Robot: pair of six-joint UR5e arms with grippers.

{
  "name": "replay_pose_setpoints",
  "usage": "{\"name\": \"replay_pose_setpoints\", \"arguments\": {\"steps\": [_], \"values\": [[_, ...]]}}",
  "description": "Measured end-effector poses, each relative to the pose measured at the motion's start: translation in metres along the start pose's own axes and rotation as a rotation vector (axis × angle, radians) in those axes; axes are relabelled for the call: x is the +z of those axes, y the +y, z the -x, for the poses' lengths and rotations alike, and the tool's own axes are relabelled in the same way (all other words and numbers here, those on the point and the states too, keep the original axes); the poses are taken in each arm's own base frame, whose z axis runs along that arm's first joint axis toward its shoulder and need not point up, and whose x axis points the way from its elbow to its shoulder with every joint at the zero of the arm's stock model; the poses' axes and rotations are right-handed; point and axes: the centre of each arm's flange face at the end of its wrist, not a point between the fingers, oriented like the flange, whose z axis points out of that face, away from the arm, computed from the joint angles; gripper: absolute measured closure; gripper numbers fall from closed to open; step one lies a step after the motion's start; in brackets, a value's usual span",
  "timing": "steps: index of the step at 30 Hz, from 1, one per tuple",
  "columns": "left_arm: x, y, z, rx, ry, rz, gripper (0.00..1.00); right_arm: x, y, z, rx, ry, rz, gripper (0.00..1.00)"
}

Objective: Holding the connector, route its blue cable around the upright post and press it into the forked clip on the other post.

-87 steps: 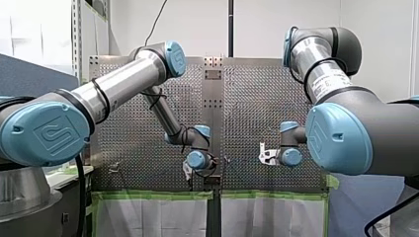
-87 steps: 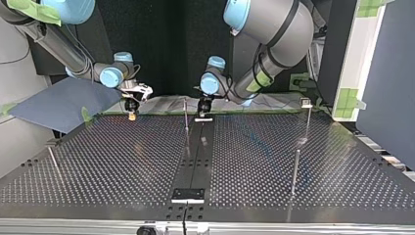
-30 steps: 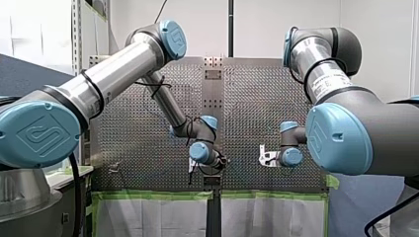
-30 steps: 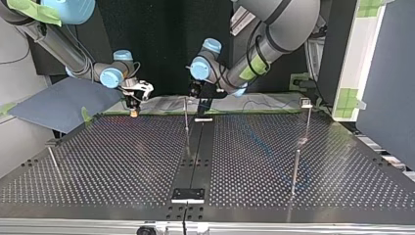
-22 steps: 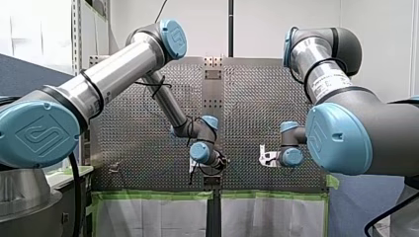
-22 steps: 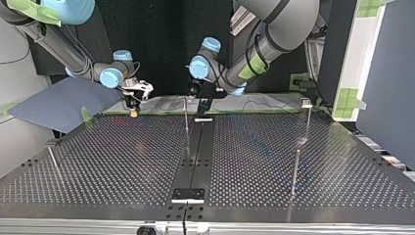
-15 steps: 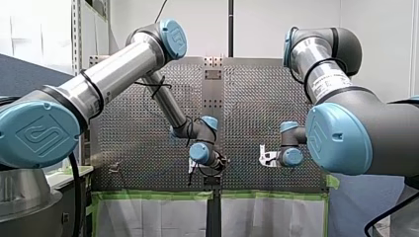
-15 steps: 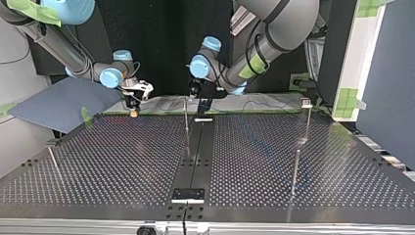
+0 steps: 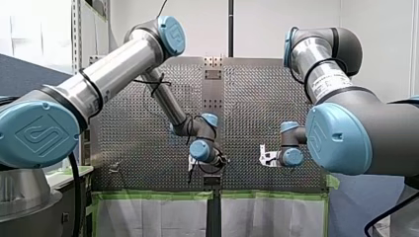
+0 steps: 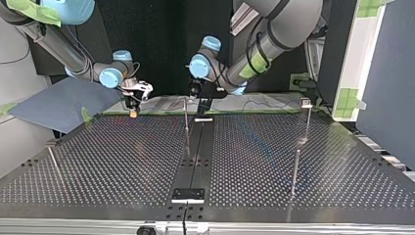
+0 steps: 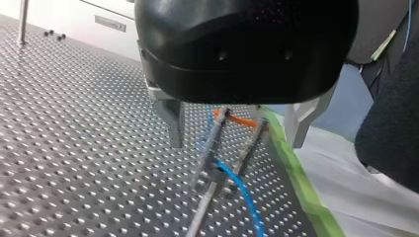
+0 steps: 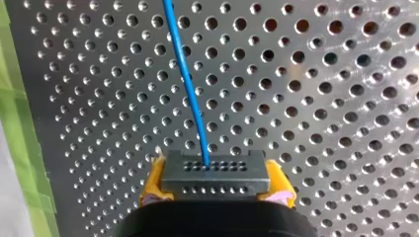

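In the right wrist view my right gripper (image 12: 216,191) is shut with its yellow pads on a dark grey connector (image 12: 215,170). The blue cable (image 12: 185,74) runs from the connector away over the perforated plate. In the left wrist view my left gripper (image 11: 236,144) is open. Its metal fingers (image 11: 173,123) stand either side of a thin forked clip (image 11: 217,129) without touching it. The blue cable (image 11: 244,192) passes through the fork, with an orange piece (image 11: 238,120) behind it. In the top view my left gripper (image 10: 200,104) hangs by the middle post (image 10: 186,117), and my right gripper (image 10: 132,110) hovers to its left.
More thin upright posts stand on the perforated table (image 10: 122,161): two at the top view's right (image 10: 307,120) (image 10: 295,171) and one at its left (image 10: 53,159). Green tape (image 11: 296,177) marks the plate's edge beside my left gripper. A black strip (image 10: 195,161) runs down the middle.
My left gripper has risen from low over the plate and swung towards the top view's left, beside the middle post. In the last second it only crept. My right arm has not moved.
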Motion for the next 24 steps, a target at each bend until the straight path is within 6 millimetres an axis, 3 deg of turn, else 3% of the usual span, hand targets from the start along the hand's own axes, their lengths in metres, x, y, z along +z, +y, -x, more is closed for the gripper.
{"name": "replay_pose_setpoints", "arguments": {"steps": [24], "values": [[-0.067, 0.008, 0.057, -0.099, -0.168, 0.034, 0.0, -0.001, 0.001, 0.002, 0.006, -0.016, 0.002, 1.0]]}}
